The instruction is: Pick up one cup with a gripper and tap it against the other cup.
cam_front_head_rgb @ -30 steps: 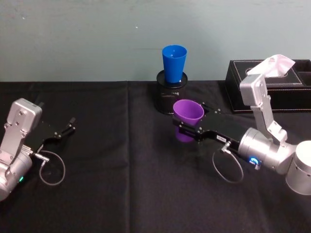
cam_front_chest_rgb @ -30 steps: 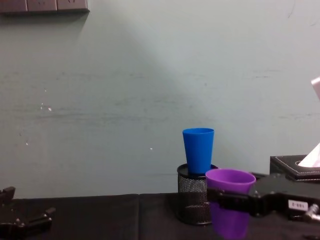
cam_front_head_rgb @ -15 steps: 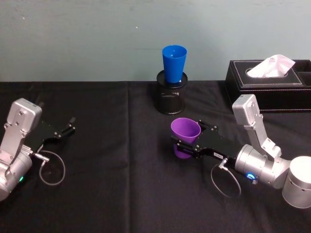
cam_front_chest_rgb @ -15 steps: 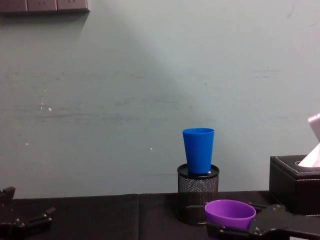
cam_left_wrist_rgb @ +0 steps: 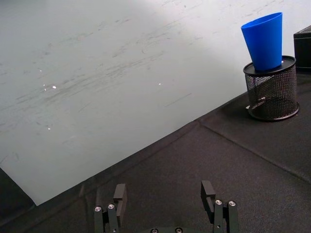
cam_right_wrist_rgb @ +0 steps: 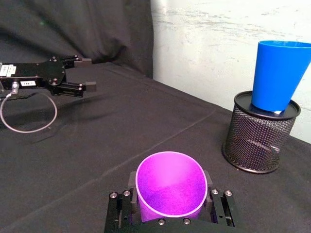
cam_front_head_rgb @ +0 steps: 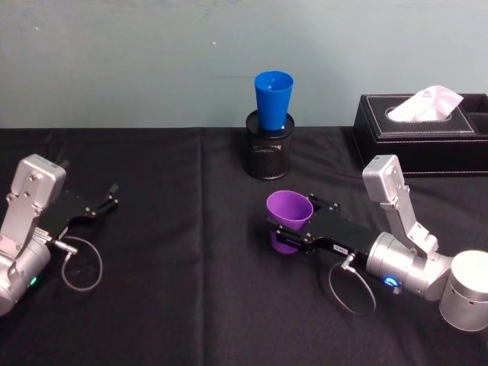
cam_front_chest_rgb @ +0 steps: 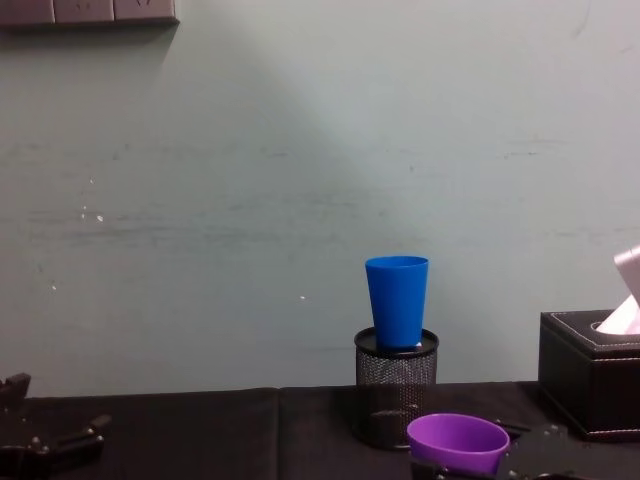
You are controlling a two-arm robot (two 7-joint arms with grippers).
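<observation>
The purple cup (cam_front_head_rgb: pixel 289 214) stands upright in the middle of the black table, with my right gripper (cam_front_head_rgb: pixel 293 231) shut on its lower half. From the right wrist, the purple cup's (cam_right_wrist_rgb: pixel 171 186) mouth faces the camera between the jaws of my right gripper (cam_right_wrist_rgb: pixel 170 213). In the chest view the purple cup's (cam_front_chest_rgb: pixel 458 442) rim peeks up at the bottom edge. The blue cup (cam_front_head_rgb: pixel 273 99) stands on an upturned black mesh pen holder (cam_front_head_rgb: pixel 268 156) at the back of the table, well behind the purple one. My left gripper (cam_front_head_rgb: pixel 107 202) rests open at the table's left, idle.
A black tissue box (cam_front_head_rgb: pixel 423 133) with a white tissue sits at the back right. The black cloth ends at a pale wall just behind the mesh holder (cam_right_wrist_rgb: pixel 256 136). Bare cloth (cam_front_head_rgb: pixel 175 252) lies between the two arms.
My right gripper has lowered and drawn back toward me with the purple cup, away from the blue cup. The left arm has not moved.
</observation>
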